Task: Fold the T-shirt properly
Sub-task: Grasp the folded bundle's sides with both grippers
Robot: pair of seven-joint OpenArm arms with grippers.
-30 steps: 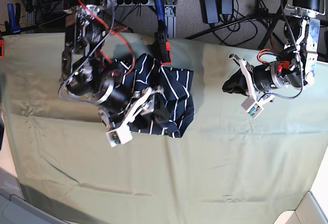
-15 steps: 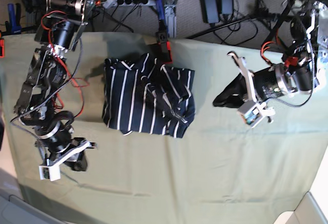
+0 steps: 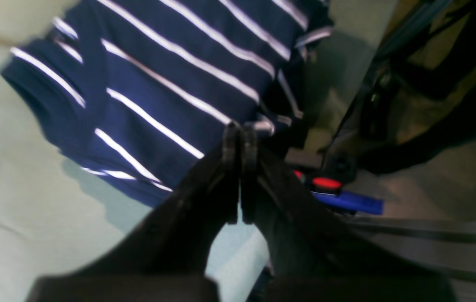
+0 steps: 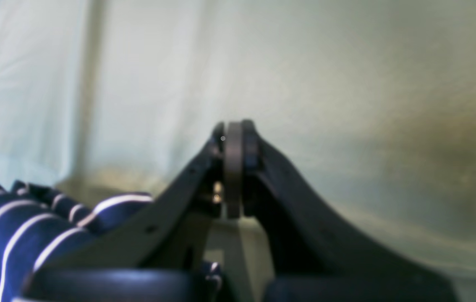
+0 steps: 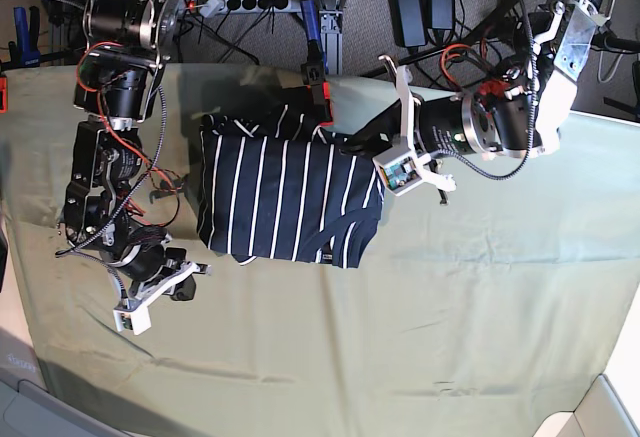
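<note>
So the T-shirt [image 5: 288,197] is sitting folded into a rough rectangle on the green table cloth [image 5: 420,337], toward the back edge of the table, a bit toward my right arm's half. In the base view the stripes run mostly front to back, and the bottom corner near my left arm looks a little rumpled.

My left gripper [image 3: 238,138] has its jaws pressed together with nothing between them. It's right at the shirt's edge, but the wrist picture is blurry enough that I honestly can't say whether the tips touch the fabric or sit above it. In the base view the fingers get lost against the dark shirt, so no help there.

My right gripper [image 4: 233,138] is closed too and empty, out over bare cloth, close beside the shirt. Only a striped corner of the shirt [image 4: 19,226] pokes into that wrist view, cut off by the frame and partly hidden behind my own finger.

The red and blue thing [image 3: 338,193] behind the table edge is a clamp.
</note>
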